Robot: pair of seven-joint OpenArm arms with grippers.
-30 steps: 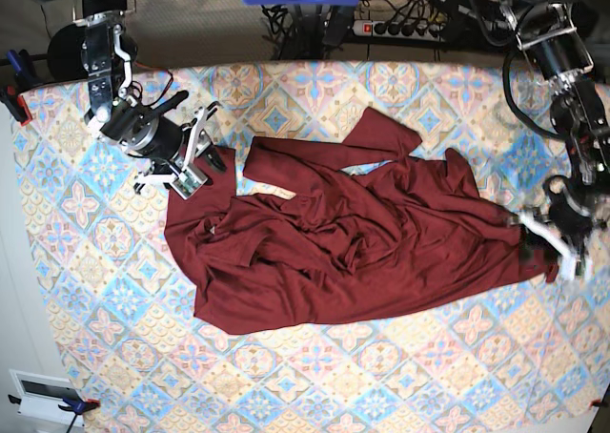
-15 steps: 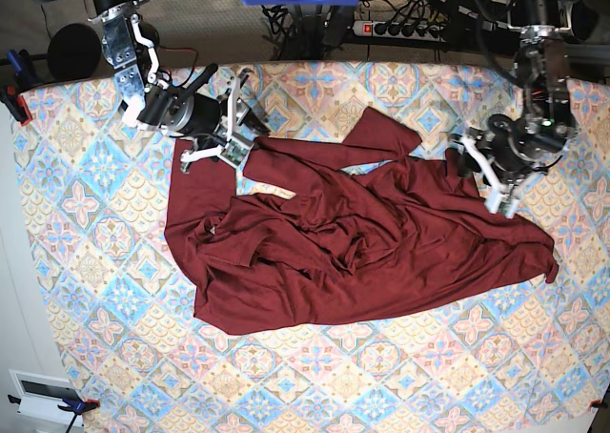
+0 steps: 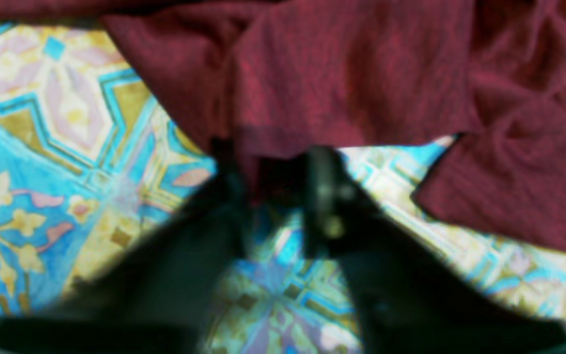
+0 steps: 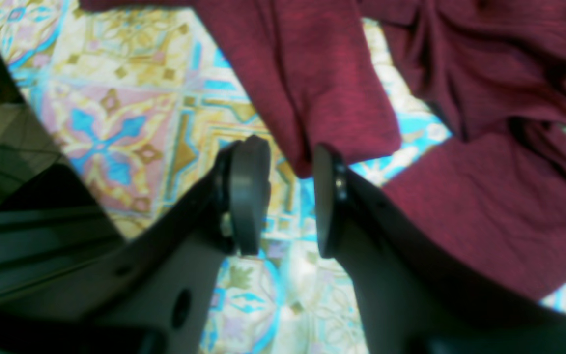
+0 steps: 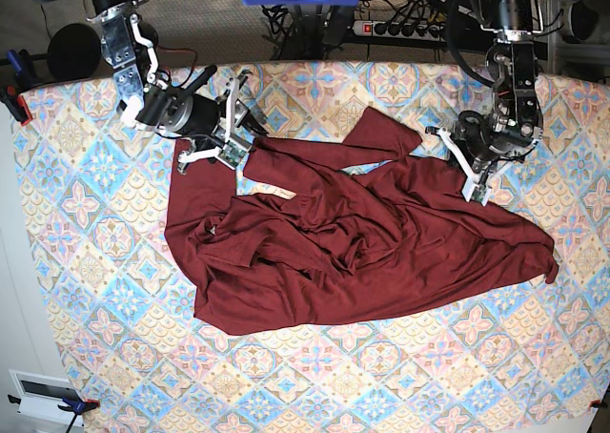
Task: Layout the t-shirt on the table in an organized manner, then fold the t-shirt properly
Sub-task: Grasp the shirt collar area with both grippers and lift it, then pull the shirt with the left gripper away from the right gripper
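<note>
Broadly, the t-shirt (image 5: 353, 237) lies crumpled across the middle of the table (image 5: 76, 261), and the patterned cloth shows bare all round it — a wide band along the near edge and a good strip to either side. At the left edge, by the near corner, a power strip (image 5: 396, 28) and a tangle of dark cables (image 5: 295, 28) sit just off the table, and a black round thing (image 5: 71, 51) stands past the far corner; none of these touches the shirt. The shirt itself is rumpled into deep folds, with one sleeve-like flap (image 5: 376, 133) sticking out toward the far edge and a long tail running out to a point at one side. The left gripper (image 5: 469, 171) is down at the shirt's far edge next to that flap; in the left wrist view its jaws (image 3: 273, 167) look drawn nearly together on the hem of the shirt (image 3: 342, 73), though the view is blurred and the fabric between them is hard to make out. The right gripper (image 5: 224, 137) hovers at the opposite end of the shirt's far edge — in the right wrist view its two round pads (image 4: 248, 191) stand apart, with a corner of the shirt (image 4: 322, 93) hanging just above the gap and not pinched.
</note>
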